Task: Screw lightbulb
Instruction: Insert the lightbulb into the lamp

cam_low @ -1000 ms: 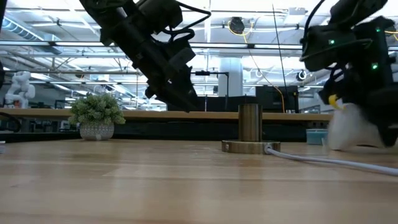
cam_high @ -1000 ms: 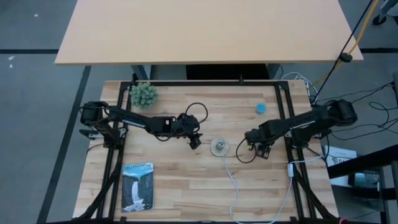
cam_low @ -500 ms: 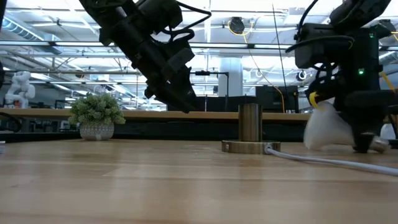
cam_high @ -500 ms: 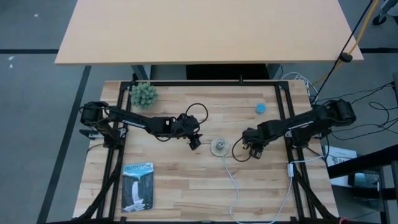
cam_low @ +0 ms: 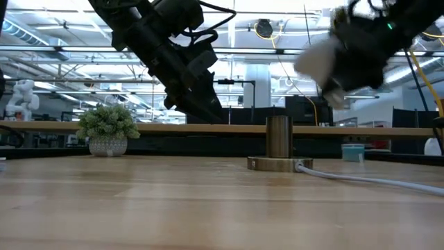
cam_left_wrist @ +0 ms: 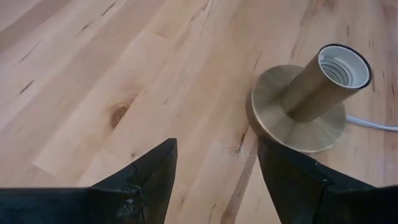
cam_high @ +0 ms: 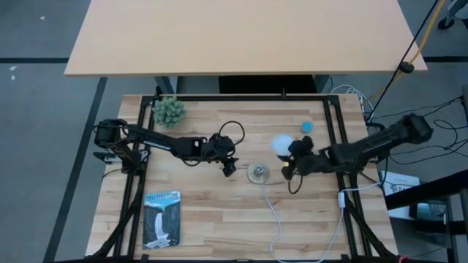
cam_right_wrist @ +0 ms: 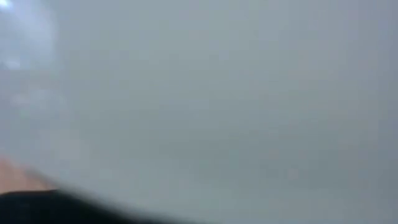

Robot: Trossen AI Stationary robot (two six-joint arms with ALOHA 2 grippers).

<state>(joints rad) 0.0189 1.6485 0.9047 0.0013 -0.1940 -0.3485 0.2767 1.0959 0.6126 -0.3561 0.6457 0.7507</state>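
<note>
High view: right gripper [cam_high: 295, 160] is clamped on the lightbulb [cam_high: 281, 144], dome end pointing left, just right of the socket [cam_high: 257, 172] and not touching it. Left gripper [cam_high: 229, 166] sits just left of the socket, nothing in it. White cord [cam_high: 273, 212] runs from the socket toward the near edge. Blue cap [cam_high: 306, 127] far right, plant [cam_high: 169, 110] far left, booklet [cam_high: 161, 219] near left.

Low view: bulb [cam_low: 316, 59] is up in the air, tilted, above and right of the socket's brass tube [cam_low: 279, 137], well clear of the table [cam_low: 173, 208].

Left wrist view: fingers [cam_left_wrist: 149, 174] stand apart, empty, with the socket [cam_left_wrist: 311, 93] just ahead, threaded mouth open.

Right wrist view: blurred white surface fills nearly everything, cannot tell more.
</note>
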